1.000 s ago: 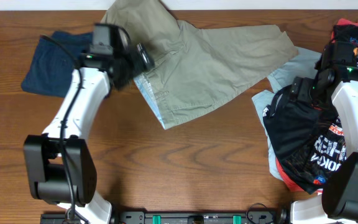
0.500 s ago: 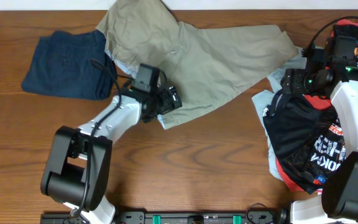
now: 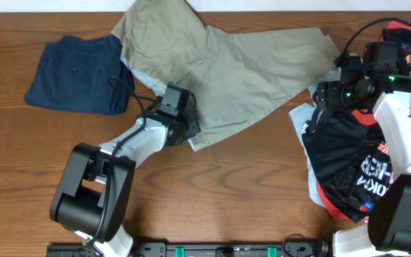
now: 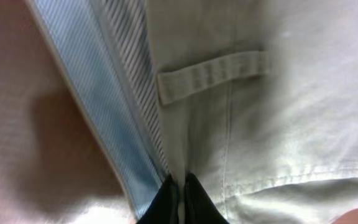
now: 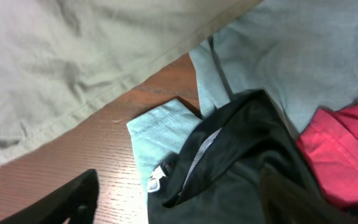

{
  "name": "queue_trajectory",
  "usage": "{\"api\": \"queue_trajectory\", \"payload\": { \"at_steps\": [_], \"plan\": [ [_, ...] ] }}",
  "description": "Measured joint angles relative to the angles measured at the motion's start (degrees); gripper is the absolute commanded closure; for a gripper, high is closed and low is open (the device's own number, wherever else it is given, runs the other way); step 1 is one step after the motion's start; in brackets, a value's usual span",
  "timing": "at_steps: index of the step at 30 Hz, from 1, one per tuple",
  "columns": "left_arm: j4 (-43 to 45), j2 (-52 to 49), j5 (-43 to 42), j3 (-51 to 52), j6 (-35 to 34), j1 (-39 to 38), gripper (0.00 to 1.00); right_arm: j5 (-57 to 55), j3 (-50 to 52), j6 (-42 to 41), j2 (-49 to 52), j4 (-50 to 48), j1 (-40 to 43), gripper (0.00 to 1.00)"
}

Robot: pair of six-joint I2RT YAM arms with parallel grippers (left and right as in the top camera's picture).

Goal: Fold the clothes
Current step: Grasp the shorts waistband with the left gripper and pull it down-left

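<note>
The khaki trousers lie spread across the back middle of the table, their striped light blue waistband lining and a belt loop showing in the left wrist view. My left gripper is shut on the trousers' waistband edge at their near left corner, with khaki cloth pinched between its fingertips. My right gripper hovers open past the trousers' right end. Between its spread fingers lie a black garment and a light blue one.
A folded navy garment lies at the back left. At the right sits a pile: black printed top, light blue cloth, red cloth. Bare wooden table fills the front.
My left arm swung from the trousers' upper left down to their near waistband edge and shut on the cloth. My right gripper shifted left and back a little, jaws slightly narrower.
</note>
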State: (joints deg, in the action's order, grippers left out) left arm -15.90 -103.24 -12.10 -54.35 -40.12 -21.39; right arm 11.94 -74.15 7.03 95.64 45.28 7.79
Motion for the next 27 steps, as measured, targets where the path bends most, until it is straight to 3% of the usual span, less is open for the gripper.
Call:
{"api": "queue_trajectory", "payload": {
  "at_steps": [5,10,17,22,25,27],
  "plan": [
    [-21.1,2.7,-0.7,-0.5,0.1,4.7,0.94,0.0,0.2,0.3,0.0,0.3,0.0,0.32],
    [-40.1,8.1,3.0,1.8,1.4,20.2,0.94,0.0,3.1,0.4,0.3,0.1,0.0,0.38],
    [-41.5,20.3,4.2,1.9,2.7,41.9,0.94,0.1,9.1,0.9,3.2,-4.0,-1.1,0.55],
    [-39.1,23.5,3.5,1.9,2.7,46.7,0.94,1.4,11.5,1.0,7.3,-10.9,-2.6,0.6],
    [-38.2,23.6,3.5,1.9,2.7,46.7,0.94,2.8,11.8,1.2,11.3,-15.3,-3.4,0.75],
    [-37.9,23.6,3.4,1.9,2.7,46.6,0.94,3.3,11.5,1.1,12.9,-17.9,-3.7,0.77]
  ]
}}
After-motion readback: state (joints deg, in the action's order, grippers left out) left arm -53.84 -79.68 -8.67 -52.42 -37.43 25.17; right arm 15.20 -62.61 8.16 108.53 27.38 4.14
